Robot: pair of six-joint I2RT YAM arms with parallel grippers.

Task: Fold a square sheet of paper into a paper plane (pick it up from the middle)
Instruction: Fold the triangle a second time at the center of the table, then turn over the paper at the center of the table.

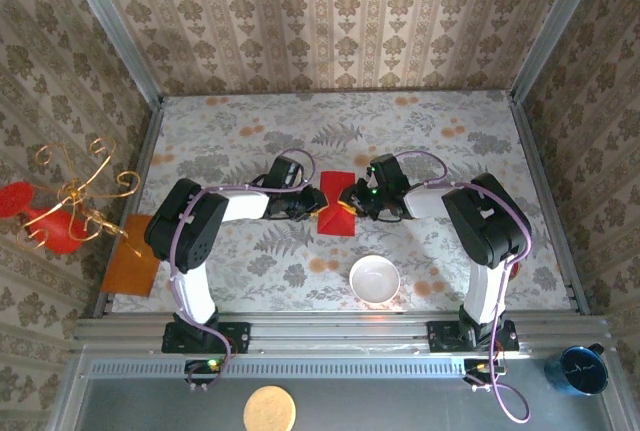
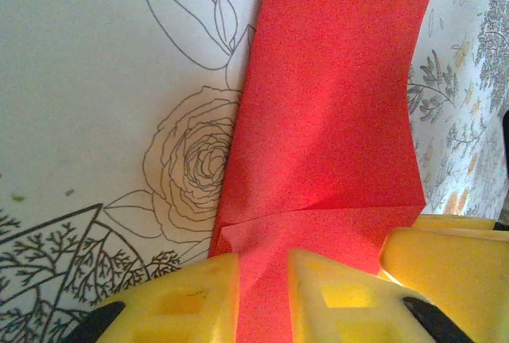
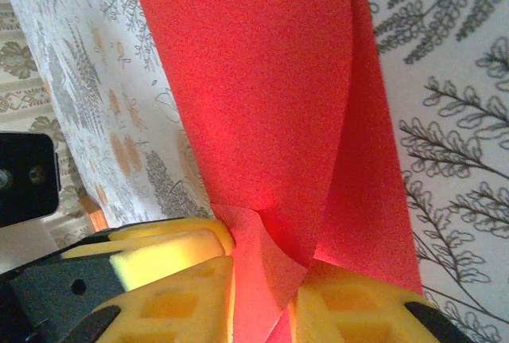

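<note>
Top external view: at mid-tabletop [image 1: 250, 141], square sheet of paper [image 1: 337, 221] partly folded, flanked on both sides by left gripper [image 1: 308, 203] and right gripper [image 1: 358, 199], jaws still part open at its edges. Likely an early crease; next, pressing the layers flat without tearing.

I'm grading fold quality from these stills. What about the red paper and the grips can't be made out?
Top external: the red sheet is partly covered by the left gripper and right gripper, so its fold outline is hidden.
Left wrist: the sheet's near edge is cut off at the bottom; whether the fingers pinch or merely straddle it is unclear.
Right wrist: same doubt; the sheet runs off the top edge.
</note>
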